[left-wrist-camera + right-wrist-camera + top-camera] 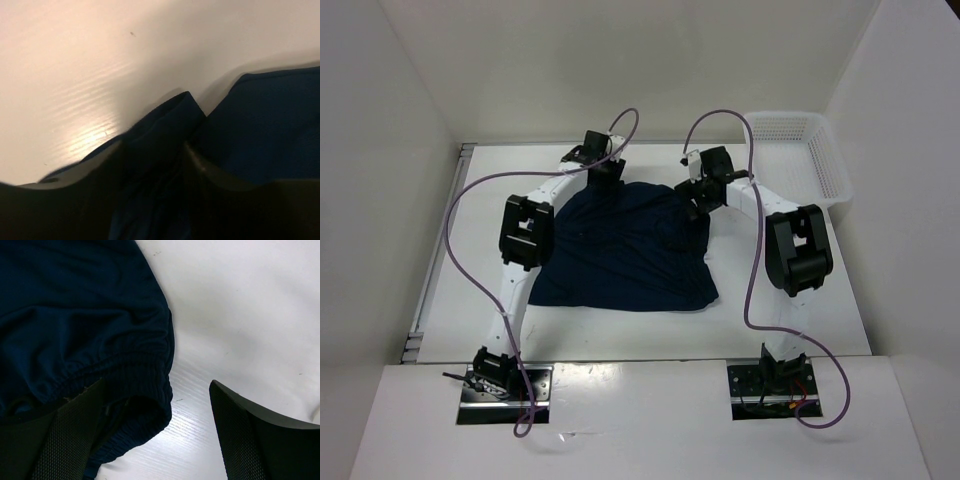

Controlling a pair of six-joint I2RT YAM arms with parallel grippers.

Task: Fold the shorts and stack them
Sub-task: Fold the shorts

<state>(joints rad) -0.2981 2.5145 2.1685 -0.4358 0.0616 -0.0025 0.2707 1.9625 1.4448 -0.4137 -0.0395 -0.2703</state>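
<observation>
The dark navy shorts (620, 255) lie spread flat on the white table (825, 291), between the two arms. My left gripper (604, 176) is at the shorts' far left corner. In the left wrist view the gripper (152, 152) is closing on a raised fold of the navy fabric (270, 125). My right gripper (699, 204) is at the far right corner. In the right wrist view it (156, 386) is open wide, with the ribbed waistband of the shorts (75, 300) against its left finger (70, 435) and bare table under the gap.
A white plastic mesh basket (800, 150) stands at the far right corner of the table. White walls close in the table at the back and on both sides. Purple cables loop above both arms.
</observation>
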